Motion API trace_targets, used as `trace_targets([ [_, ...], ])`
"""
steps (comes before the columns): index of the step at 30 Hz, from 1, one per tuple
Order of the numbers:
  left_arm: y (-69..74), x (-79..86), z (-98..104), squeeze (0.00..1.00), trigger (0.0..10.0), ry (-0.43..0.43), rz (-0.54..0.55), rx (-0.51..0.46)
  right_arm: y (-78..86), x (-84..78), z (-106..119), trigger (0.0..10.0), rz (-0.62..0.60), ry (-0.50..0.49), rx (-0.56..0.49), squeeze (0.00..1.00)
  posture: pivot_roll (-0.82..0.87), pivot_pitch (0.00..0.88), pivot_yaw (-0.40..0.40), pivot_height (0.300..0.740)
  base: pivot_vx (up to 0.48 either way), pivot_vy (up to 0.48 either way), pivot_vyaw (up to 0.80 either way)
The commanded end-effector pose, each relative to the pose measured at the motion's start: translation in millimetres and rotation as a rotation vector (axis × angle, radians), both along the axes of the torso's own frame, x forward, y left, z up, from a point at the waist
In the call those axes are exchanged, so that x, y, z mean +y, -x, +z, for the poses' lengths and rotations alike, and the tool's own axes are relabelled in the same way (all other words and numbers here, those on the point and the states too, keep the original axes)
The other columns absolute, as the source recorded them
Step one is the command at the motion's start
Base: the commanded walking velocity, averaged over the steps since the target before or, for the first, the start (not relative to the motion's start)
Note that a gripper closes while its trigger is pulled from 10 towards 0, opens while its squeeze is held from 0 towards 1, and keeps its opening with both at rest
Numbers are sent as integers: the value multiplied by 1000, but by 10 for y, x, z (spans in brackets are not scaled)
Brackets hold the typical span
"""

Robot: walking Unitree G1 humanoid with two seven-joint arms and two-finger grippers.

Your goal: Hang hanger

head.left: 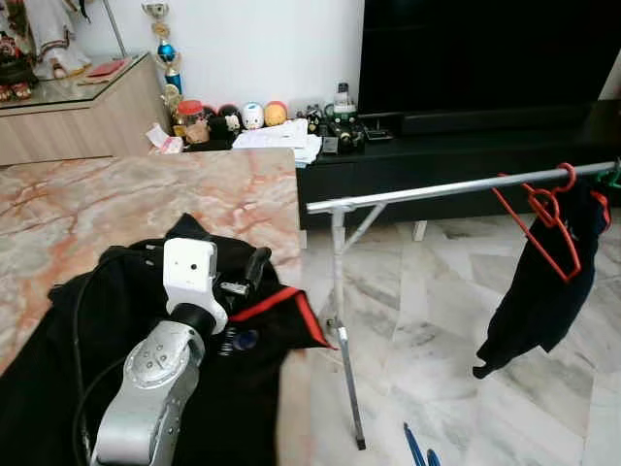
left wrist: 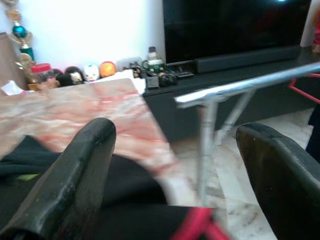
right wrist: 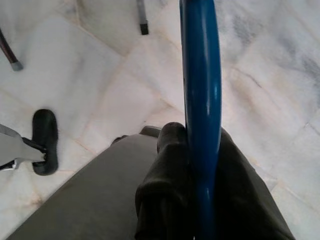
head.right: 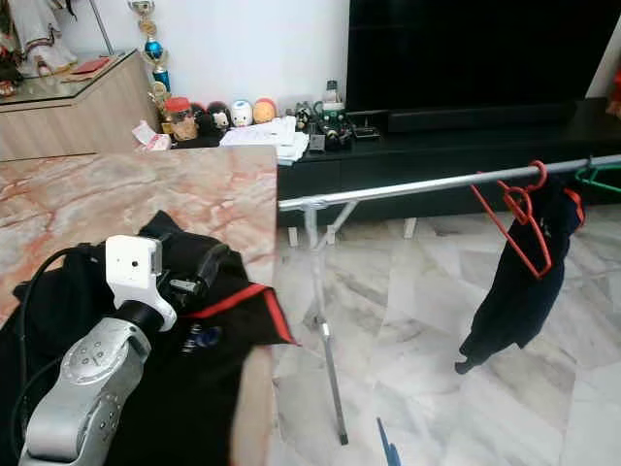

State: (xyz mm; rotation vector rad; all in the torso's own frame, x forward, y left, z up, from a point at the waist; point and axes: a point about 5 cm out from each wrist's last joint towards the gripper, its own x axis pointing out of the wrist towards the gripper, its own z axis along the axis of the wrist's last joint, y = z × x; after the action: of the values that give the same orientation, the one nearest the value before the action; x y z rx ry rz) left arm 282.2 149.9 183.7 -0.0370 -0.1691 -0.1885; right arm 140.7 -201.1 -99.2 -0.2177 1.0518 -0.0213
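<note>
A black garment with red trim [head.left: 254, 335] lies on the marble table [head.left: 116, 199]. My left gripper [head.left: 247, 277] hovers just above it, open, its two black fingers [left wrist: 75, 170] spread with nothing between them. A silver clothes rail [head.left: 456, 188] stands to the right of the table. On it hangs a red hanger [head.left: 545, 221] with a black garment [head.left: 543, 286], and a green hanger [head.left: 613, 175] sits at the far right end. Low over the floor, my right gripper [right wrist: 202, 160] is shut on a blue hanger [right wrist: 201, 75]; the blue hanger's tips [head.left: 417, 450] show at the bottom edge.
The rail's upright leg [head.left: 344, 359] stands close to the table's corner. Behind it a black TV console [head.left: 466, 146] carries small toys and papers [head.left: 277, 136]. A wooden sideboard [head.left: 78, 121] is at the back left. White marble floor [head.left: 437, 330] stretches under the rail.
</note>
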Motion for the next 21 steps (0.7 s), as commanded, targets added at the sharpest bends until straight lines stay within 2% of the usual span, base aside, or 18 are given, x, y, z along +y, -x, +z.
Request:
trace_targets([
  [1, 1, -44, 63, 0, 10000, -8, -18, -29, 45, -27, -13, 10000, -19, 0, 13, 0, -10, 5, 85, 740, 0, -480, 0],
  [18, 19, -106, -3, 0, 10000, -18, -55, -7, 21, -40, -2, 10000, -45, 3, 1, 0, -17, 9, 83, 740, 0, -480, 0],
  [21, 18, -99, -50, 0, 10000, -22, -47, 9, 39, -31, -10, 10000, -43, 3, 8, 0, -16, 9, 80, 740, 0, -130, 0],
])
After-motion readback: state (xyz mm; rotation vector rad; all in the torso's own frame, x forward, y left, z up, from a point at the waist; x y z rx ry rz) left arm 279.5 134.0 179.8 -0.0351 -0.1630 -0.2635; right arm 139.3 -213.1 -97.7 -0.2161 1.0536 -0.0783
